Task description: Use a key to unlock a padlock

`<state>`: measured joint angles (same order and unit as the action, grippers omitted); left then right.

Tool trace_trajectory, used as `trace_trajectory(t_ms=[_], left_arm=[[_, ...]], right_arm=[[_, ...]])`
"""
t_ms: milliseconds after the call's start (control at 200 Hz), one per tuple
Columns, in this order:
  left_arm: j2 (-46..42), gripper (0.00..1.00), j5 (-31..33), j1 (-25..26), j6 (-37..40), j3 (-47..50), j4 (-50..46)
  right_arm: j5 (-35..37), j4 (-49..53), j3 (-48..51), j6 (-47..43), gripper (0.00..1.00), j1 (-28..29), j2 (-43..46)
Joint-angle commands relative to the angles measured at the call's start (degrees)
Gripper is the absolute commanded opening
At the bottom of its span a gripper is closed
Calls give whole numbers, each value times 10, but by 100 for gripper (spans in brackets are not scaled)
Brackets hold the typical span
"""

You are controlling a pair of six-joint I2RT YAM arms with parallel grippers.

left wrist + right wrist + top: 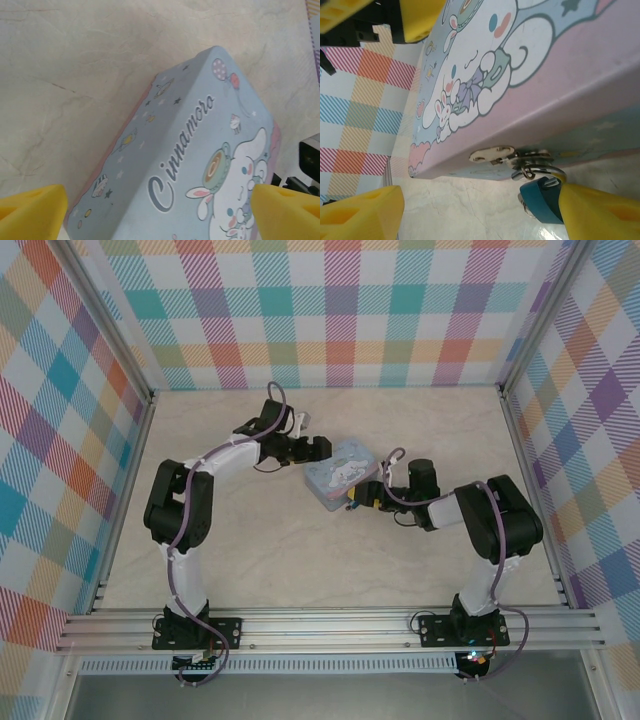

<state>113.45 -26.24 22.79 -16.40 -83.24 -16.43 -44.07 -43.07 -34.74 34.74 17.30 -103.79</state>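
Yellow pads of the right gripper (480, 197) stand wide apart, 2 blocks holding nothing, at the near side of the tin (560, 75). The padlock (542, 201) hangs there, hooked through the tin's silvery hasp (492, 154), its blue body touching 1 pad (600, 212) low over the marble-look table (75, 75). Farther off, at the tin's far left edge, the left gripper (157, 205) also has its jaws spread wide over the cartoon-print lid. Whether they touch it I cannot tell.
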Motion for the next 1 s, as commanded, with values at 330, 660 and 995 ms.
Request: trace_trajectory(t_ms=[330, 660, 995], left_arm=[[12, 93, 7, -1, 10, 14, -12], [14, 93, 6, 0, 8, 15, -10], [13, 93, 7, 2, 6, 17, -8]], right_arm=[[6, -25, -6, -6, 78, 4, -16], [13, -14, -13, -12, 81, 7, -15], [-4, -75, -20, 16, 79, 20, -42]])
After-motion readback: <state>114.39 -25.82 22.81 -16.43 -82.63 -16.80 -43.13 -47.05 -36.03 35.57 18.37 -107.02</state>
